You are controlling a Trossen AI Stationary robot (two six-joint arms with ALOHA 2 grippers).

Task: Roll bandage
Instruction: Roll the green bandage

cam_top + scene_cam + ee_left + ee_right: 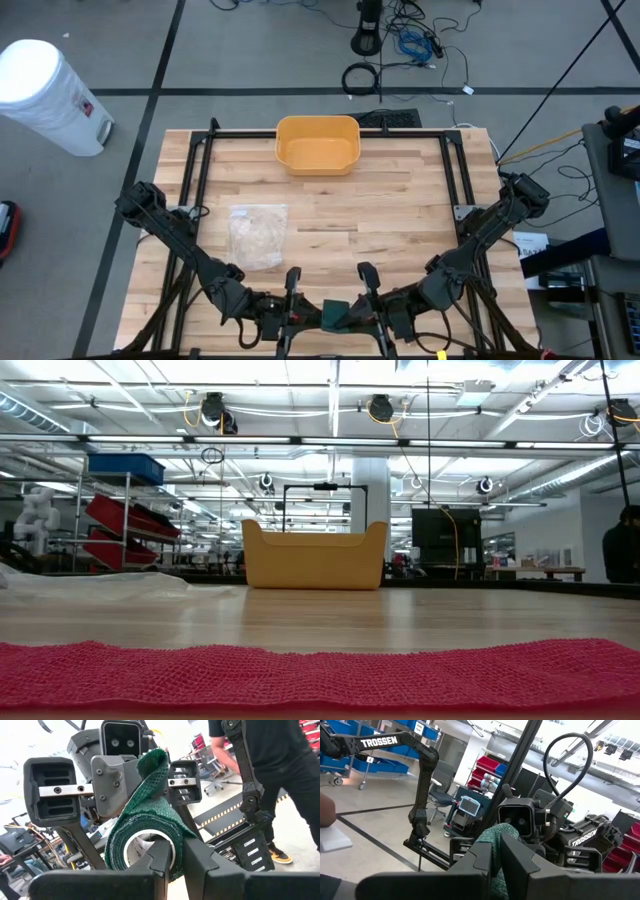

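A green mesh bandage (335, 315) is held in the air between my two grippers at the table's near edge. In the left wrist view it is a roll (145, 835) wound on a white core (141, 849). Its loose end (152, 762) rises to my right gripper (159, 780), which faces the camera. My left gripper (175, 851) is shut on the roll, and my right gripper (496, 845) is shut on the loose green end (492, 837). In the high view the two grippers, left (318, 318) and right (352, 316), point at each other. My left gripper pinches the roll's wall (176, 836) on the side nearest it. One finger (161, 857) seems to reach into the white core and the other (197, 862) lies outside. The fingers come in about level, and the roll is lifted clear of the table. My right gripper pinches the bandage's loose end (494, 840) between its two fingers, coming in about level from the opposite side. The strip runs slack and twisted from these fingers down to the roll. One layer or several, I cannot tell.
A yellow bin (318, 143) stands at the table's far middle. A clear plastic bag (257, 235) lies left of centre. A red mesh strip (320, 675) lies right in front of the low camera. A person in dark clothes (280, 780) stands beyond the table.
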